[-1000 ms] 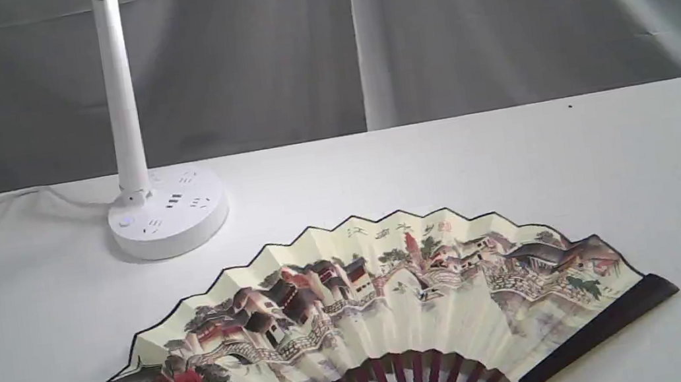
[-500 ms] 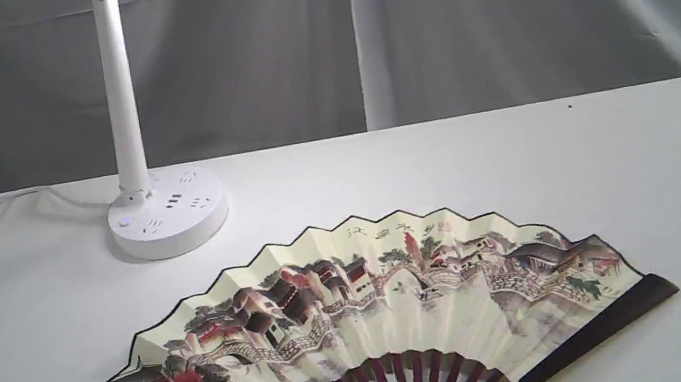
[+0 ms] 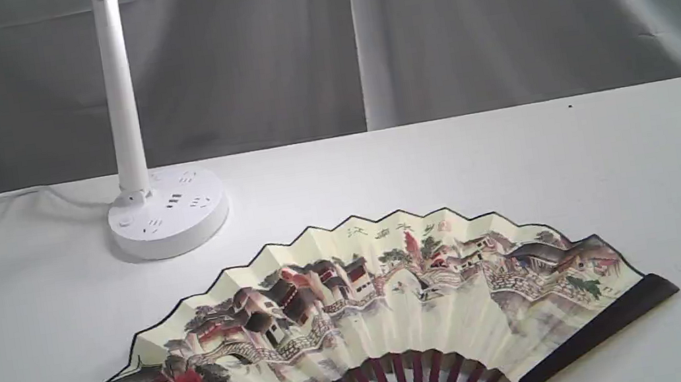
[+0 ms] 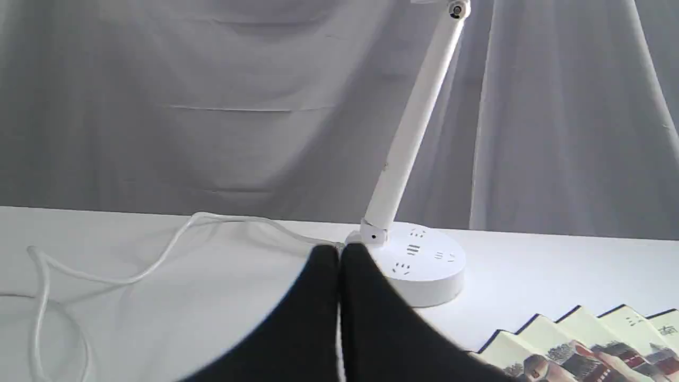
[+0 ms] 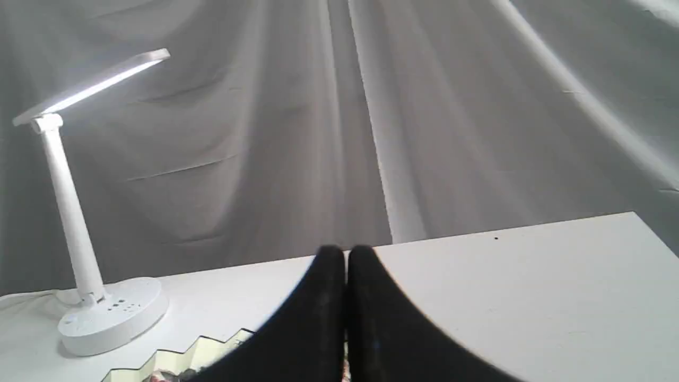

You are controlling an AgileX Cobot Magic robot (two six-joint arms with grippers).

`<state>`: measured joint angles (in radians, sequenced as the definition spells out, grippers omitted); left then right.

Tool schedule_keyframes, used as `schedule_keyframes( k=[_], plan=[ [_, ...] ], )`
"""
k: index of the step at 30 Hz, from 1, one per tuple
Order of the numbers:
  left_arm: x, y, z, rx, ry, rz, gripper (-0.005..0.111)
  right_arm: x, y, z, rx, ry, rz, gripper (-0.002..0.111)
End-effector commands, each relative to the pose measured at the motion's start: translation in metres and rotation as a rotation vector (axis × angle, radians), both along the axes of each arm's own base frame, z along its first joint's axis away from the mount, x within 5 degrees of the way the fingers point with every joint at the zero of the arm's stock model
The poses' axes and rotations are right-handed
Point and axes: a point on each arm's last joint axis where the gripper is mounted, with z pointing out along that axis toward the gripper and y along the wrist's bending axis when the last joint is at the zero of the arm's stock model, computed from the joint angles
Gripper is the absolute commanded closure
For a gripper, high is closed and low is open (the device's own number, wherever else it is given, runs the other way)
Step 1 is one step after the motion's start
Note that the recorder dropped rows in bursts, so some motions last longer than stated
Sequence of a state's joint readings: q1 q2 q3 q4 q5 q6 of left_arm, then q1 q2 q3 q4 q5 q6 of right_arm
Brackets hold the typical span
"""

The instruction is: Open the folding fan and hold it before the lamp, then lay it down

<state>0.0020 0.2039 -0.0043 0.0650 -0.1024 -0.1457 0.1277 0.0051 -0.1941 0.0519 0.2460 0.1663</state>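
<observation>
With the left gripper (image 4: 338,254) and right gripper (image 5: 346,253) closed on nothing, the folding fan (image 3: 389,297), spread toward the desk's (image 3: 575,151) front edge, could be knocked off if brushed.

A white table (image 3: 509,160) stands before a grey, seemingly cloth, backdrop (image 3: 489,17).

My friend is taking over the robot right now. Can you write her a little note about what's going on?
Left gripper: shut, holding nothing.
Right gripper: shut, empty too.
Folding fan: spread open, lying flat on the table, apart from the lamp, which is lit.
Done: fan opened and laid down.
Left: likely nothing. Whether the fan was held before the lamp cannot be told from here.
</observation>
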Motion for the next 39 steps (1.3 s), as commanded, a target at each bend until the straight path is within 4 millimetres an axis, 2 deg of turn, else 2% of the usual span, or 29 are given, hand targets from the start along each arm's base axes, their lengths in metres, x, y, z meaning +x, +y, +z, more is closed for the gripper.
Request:
schedule_keyframes(
  k=[1, 6, 12, 20, 39],
  plan=[
    [-0.001, 0.0, -0.001, -0.004, 0.0, -0.002, 0.107, -0.001, 0.0, 0.001, 0.007, -0.012, 0.003, 0.108],
    [-0.002, 0.0, -0.002, 0.004, 0.01, 0.001, 0.107, -0.001, 0.0, 0.001, 0.005, -0.013, 0.003, 0.108],
    [-0.017, 0.001, -0.005, 0.057, -0.018, 0.011, 0.107, -0.001, 0.0, 0.001, 0.005, -0.013, 0.003, 0.108],
    [-0.018, 0.002, -0.01, 0.061, 0.041, 0.027, 0.107, -0.001, 0.0, 0.0, 0.006, -0.001, 0.004, 0.108],
    [-0.018, 0.004, -0.01, 0.06, 0.042, 0.06, 0.107, -0.001, 0.0, 0.0, 0.001, -0.002, 0.004, 0.108]
  ],
)
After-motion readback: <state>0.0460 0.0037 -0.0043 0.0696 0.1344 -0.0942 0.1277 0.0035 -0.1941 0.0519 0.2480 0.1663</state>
